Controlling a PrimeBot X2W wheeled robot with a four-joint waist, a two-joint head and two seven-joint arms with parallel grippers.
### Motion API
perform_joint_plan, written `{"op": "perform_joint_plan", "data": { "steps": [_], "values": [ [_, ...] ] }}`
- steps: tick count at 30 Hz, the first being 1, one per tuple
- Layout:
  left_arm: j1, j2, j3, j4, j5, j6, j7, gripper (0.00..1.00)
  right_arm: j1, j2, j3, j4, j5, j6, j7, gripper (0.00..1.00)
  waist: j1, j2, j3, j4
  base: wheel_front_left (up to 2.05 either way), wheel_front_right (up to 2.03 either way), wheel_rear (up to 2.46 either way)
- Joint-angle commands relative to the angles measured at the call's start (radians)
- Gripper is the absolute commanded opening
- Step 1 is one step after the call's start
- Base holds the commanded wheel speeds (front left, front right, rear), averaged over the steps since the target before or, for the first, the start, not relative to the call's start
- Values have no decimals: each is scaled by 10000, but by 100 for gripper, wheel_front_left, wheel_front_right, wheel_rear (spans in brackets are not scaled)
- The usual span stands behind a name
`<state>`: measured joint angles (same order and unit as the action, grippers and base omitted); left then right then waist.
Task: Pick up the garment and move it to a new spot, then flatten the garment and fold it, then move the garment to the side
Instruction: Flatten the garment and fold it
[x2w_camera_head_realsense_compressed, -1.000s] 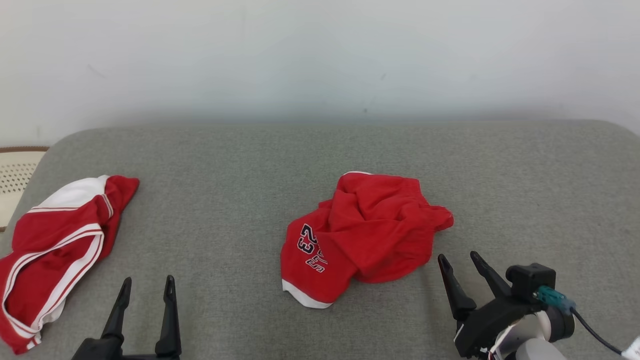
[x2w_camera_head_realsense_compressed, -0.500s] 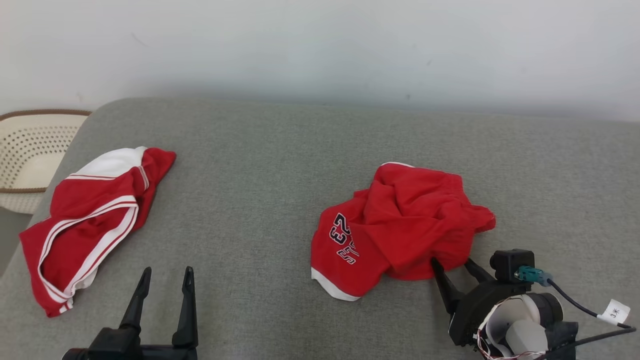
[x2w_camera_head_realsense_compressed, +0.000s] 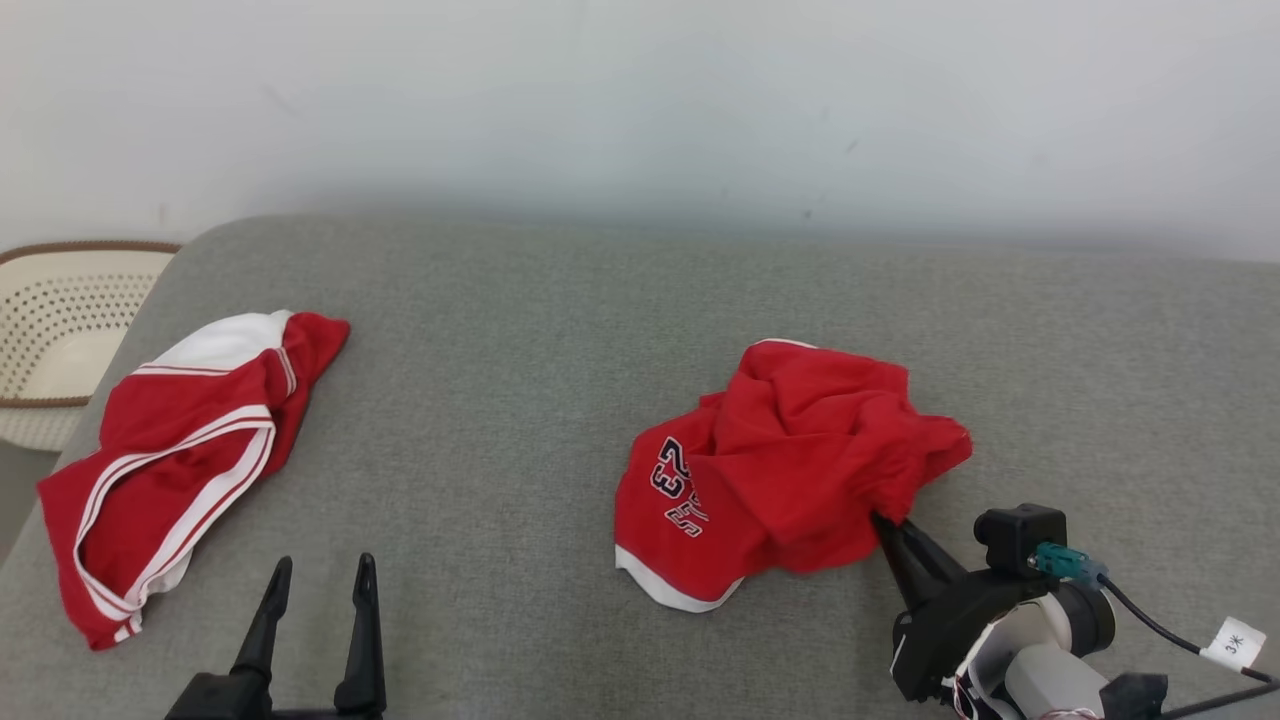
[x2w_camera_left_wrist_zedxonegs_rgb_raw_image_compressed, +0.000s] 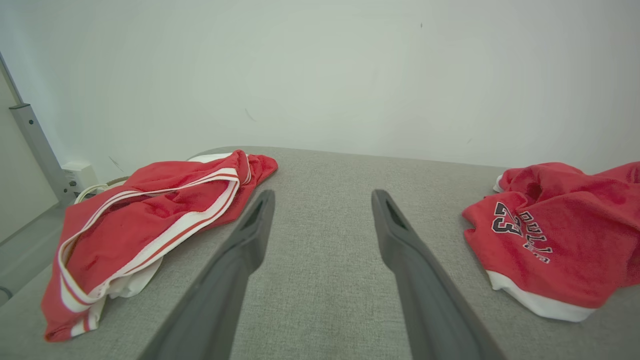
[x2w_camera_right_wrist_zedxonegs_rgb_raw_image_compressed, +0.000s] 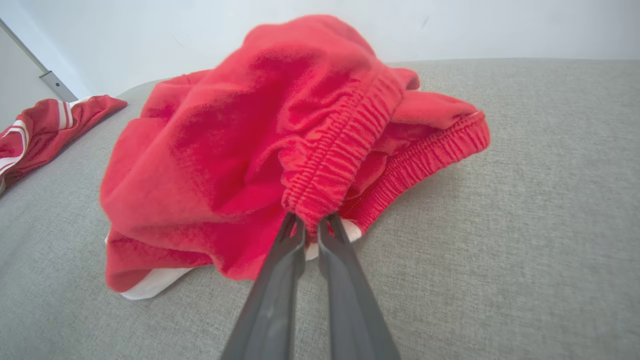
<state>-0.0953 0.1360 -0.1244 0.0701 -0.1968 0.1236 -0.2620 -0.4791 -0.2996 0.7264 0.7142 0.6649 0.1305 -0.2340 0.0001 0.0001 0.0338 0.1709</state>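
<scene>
Grey cushion (x2w_camera_head_realsense_compressed: 500, 400) carries two garments. Red shorts (x2w_camera_head_realsense_compressed: 780, 470), marked 23: crumpled, right of centre, nearer the front edge. Striped garment (x2w_camera_head_realsense_compressed: 180, 450): at the left edge. Perforated basket (x2w_camera_head_realsense_compressed: 60, 320): beyond the left edge. Right gripper (x2w_camera_right_wrist_zedxonegs_rgb_raw_image_compressed: 311, 225): pinched tight on the shorts' elastic waistband. Left gripper (x2w_camera_head_realsense_compressed: 323, 563): spread wide, empty, front-left.

Left claw (x2w_camera_head_realsense_compressed: 324, 562) sits at the near left, its two dark fingers spread wide and pointing away. Right claw (x2w_camera_head_realsense_compressed: 884, 520), at the near right, angles up and left from its pale wrist (x2w_camera_head_realsense_compressed: 1035, 675), fingers pinched together on the garment (x2w_camera_head_realsense_compressed: 800, 450) edge.
</scene>
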Motion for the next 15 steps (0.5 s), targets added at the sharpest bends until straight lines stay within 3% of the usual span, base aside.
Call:
{"op": "perform_joint_plan", "data": {
  "steps": [1, 3, 8, 15],
  "values": [
    [238, -40, 48, 54, 66, -47, -46, 100, 222, -233, 301, -425, 171, 4, 8, 0, -1, -1, -216, -302, 0, 0, 0],
    [269, -60, 44, 70, 71, -39, -46, 100, 335, -369, 516, -796, 390, 4, 146, 0, -1, -1, -247, -377, 0, 0, 0],
    [405, -151, 131, 101, 90, -81, -46, 100, 680, -1545, 1140, -2588, 1027, 4, 779, 0, -1, -1, -332, -746, 0, 0, 0],
    [479, -257, 282, 95, 148, -157, -46, 100, 1465, -2631, 789, -4558, 1791, 4, 1626, 0, -1, -1, -383, -971, 0, 0, 0]
  ]
}}
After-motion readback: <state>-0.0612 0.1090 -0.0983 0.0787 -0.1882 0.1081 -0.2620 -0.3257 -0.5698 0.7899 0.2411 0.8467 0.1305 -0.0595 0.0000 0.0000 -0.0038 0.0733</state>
